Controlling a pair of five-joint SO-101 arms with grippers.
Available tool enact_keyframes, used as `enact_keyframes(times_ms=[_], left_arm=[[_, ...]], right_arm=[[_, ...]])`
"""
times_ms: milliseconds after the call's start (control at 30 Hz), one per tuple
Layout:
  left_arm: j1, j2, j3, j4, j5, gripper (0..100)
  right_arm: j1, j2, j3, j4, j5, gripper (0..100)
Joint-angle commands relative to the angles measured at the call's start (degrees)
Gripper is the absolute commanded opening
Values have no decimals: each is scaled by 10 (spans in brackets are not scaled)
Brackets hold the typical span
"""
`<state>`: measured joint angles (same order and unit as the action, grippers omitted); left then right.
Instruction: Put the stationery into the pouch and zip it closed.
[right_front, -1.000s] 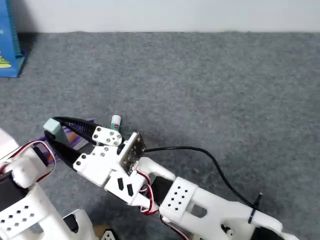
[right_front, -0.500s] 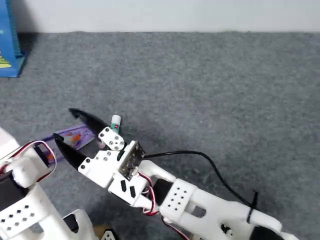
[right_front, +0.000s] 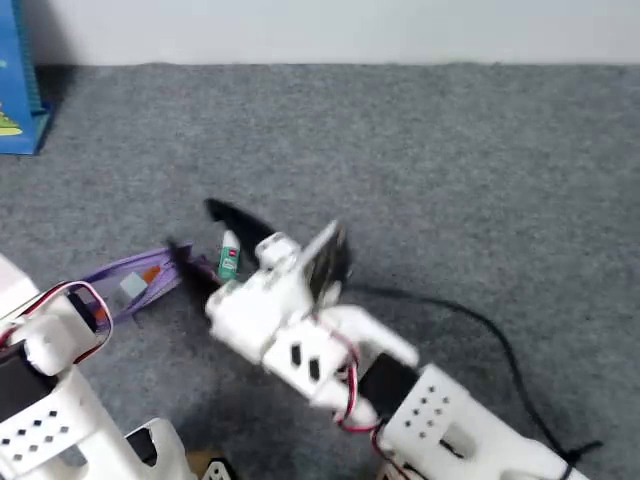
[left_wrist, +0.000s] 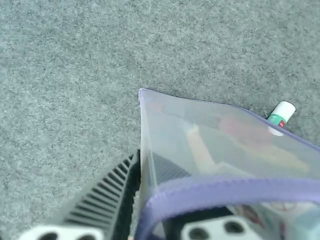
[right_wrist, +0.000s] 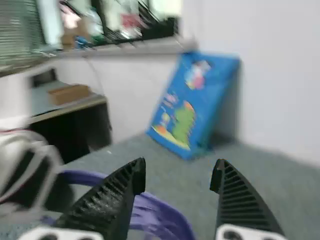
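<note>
The right gripper (right_front: 192, 228) has pulled back from the mouth of the pouch (right_front: 130, 282) and swung across the grey carpet (right_front: 450, 170), its jaws now wide apart and empty. The pale block (right_front: 132, 286) it carried a second ago lies inside the pouch. The left gripper (left_wrist: 155, 222) stays clamped on the pouch's purple rim, and a white-and-green tube (right_front: 229, 256) lies on the carpet just beside the pouch.

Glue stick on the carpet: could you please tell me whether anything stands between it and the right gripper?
Nothing visible does. In the high view the glue stick lies within the gap of the open right gripper, a finger on either side. The pouch lies beside them, not between. The gripper is well above the carpet.
</note>
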<state>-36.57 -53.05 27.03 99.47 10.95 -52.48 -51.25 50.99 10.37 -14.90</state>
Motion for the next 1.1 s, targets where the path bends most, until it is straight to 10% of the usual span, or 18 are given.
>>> enact_keyframes(times_ms=[0, 1067], left_arm=[[-2, 7, 3, 3, -5, 12], [-2, 7, 3, 4, -5, 12]], right_arm=[[65, 42, -98, 155, -84, 198], [105, 786, -539, 248, -134, 198]])
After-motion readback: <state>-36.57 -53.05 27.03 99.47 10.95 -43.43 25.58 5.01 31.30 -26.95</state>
